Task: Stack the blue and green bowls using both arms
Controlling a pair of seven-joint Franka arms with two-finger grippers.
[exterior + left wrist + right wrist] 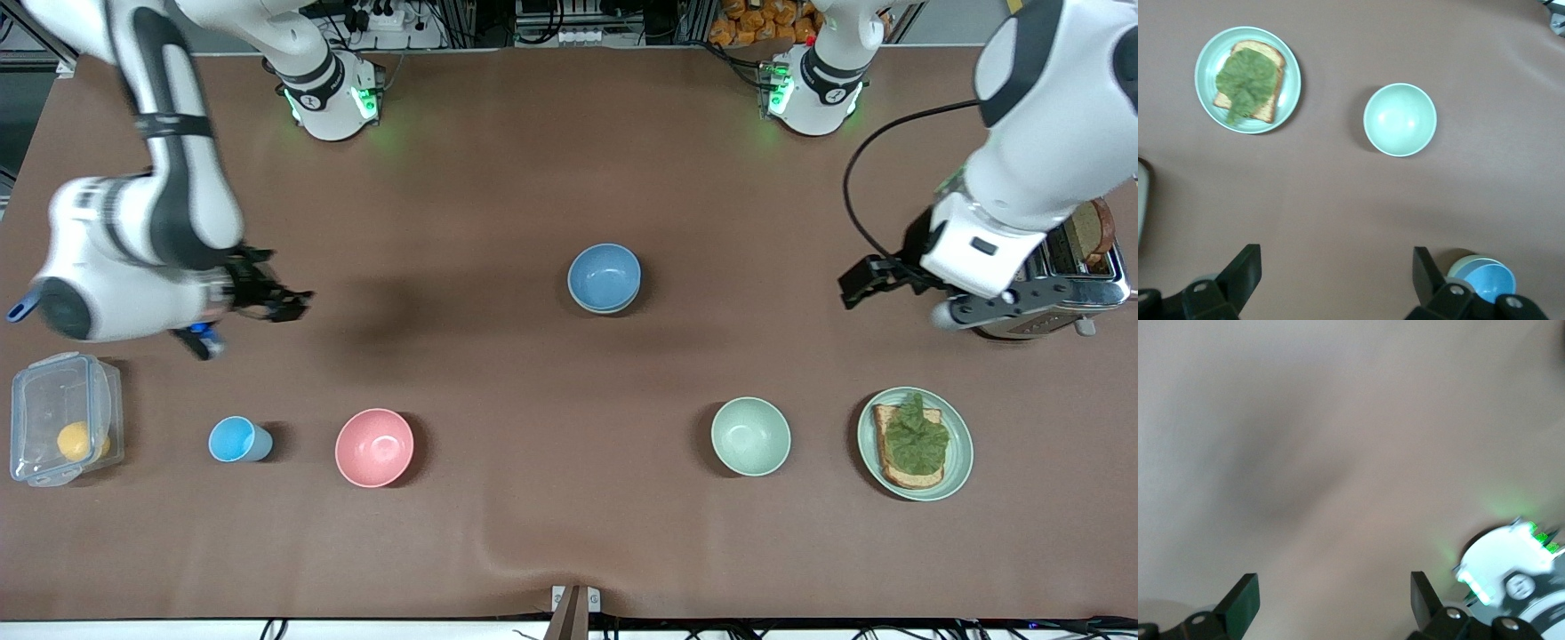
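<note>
Blue bowl [605,277] already sits in green bowl [1463,265]. Left gripper [861,283], right gripper [283,300]: wide open, empty; left moves slowly, right fast.

The blue bowl [605,274] sits upright inside the green bowl [1463,266], only whose rim shows, near the middle of the surface [533,178].

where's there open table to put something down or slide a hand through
Widest bare patch: between the pink bowl and the mint bowl, nearer the camera than the stacked blue bowl. Also bare between that stack and the robot bases. Crowded: the lidded container and cup at one end, the toast plate and toaster at the other.
</note>
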